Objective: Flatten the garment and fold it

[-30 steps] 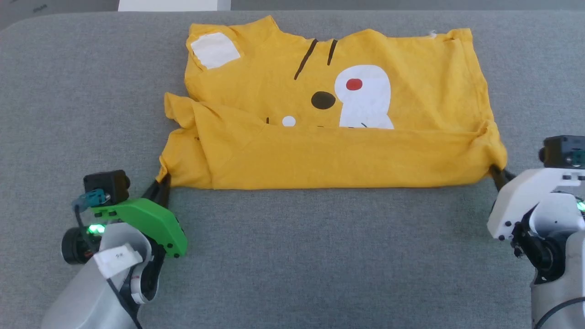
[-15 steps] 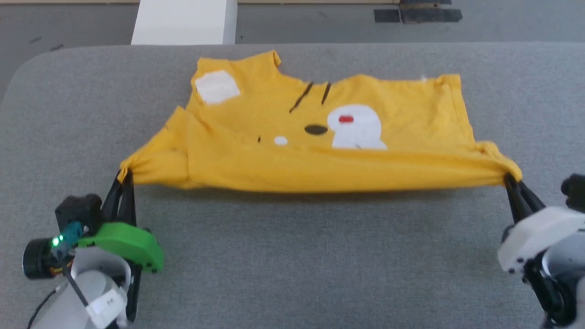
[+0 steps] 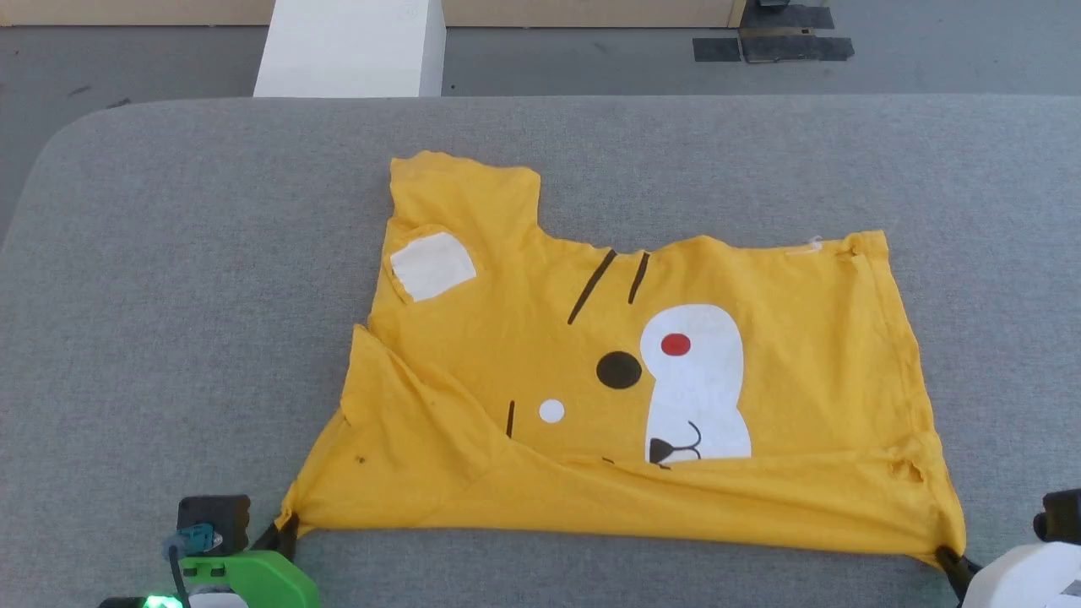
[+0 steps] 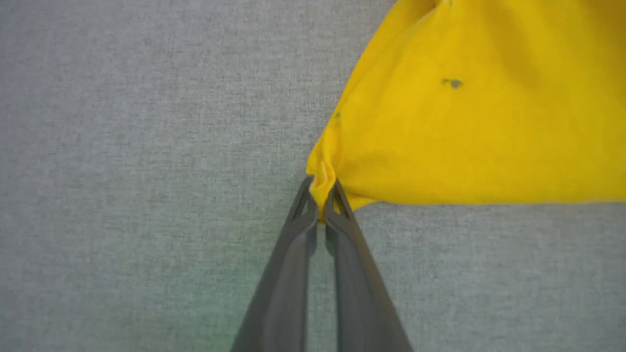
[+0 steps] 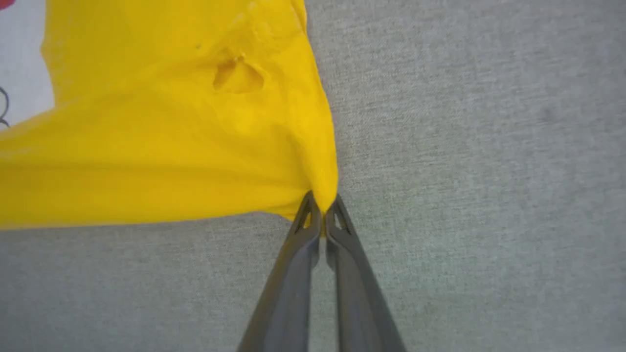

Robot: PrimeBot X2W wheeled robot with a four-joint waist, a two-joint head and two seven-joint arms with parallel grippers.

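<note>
Drawn back toward the robot from its lifted, stretched pose of half a second ago, the soft mustard-yellow t-shirt (image 3: 608, 371) with a cartoon animal face now lies print-up on the grey fabric-covered table (image 3: 211, 295). The plain flap doubled over its near edge is narrower, so the muzzle and mouth show. The left gripper (image 4: 321, 195) is clenched on the bunched near-left corner. The right gripper (image 5: 322, 205) pinches the near-right corner the same way, with the hem taut between them.

The step in hand looks like flattening. It would go best with both corners kept level and evenly tensioned, then drawn outward and toward the robot until the remaining flap slides off the print, and let go only once the cloth lies flat. A one-sided pull would likely skew the hem.

The shirt sits near the robot's side of the table. Bare surface lies to the left, right and far side, well short of the rounded far-left corner and the white block (image 3: 350, 51) beyond.
</note>
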